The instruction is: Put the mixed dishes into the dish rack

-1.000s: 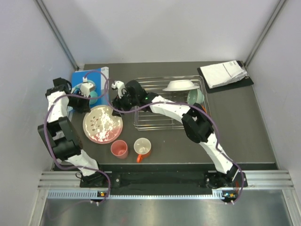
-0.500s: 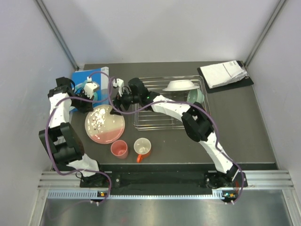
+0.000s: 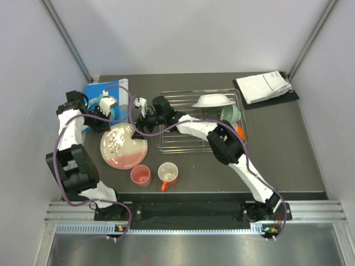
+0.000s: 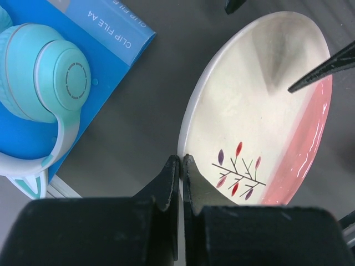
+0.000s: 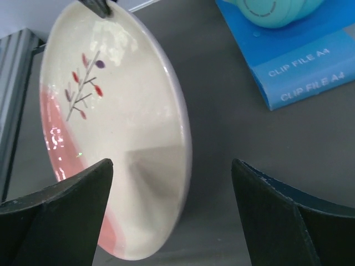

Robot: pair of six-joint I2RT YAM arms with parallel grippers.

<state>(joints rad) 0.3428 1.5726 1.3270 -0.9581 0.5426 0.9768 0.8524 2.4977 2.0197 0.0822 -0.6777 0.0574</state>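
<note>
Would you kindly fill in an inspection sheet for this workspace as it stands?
Surface: dark table, no spills seen.
Job's things: plate outside dish rack; pink cup and orange mug at front; white bowl and mint bowl racked.
Clutter: blue clip file, teal headphones, papers.
Grippers: left gripper jaws pinching plate rim; right gripper jaws open, facing plate edge.
Cables: purple cable looping over both arms.
Surroundings: pale walls, metal frame rails.

White links between chunky black joints; purple cables looping alongside; matte black wedge-shaped fingers.
</note>
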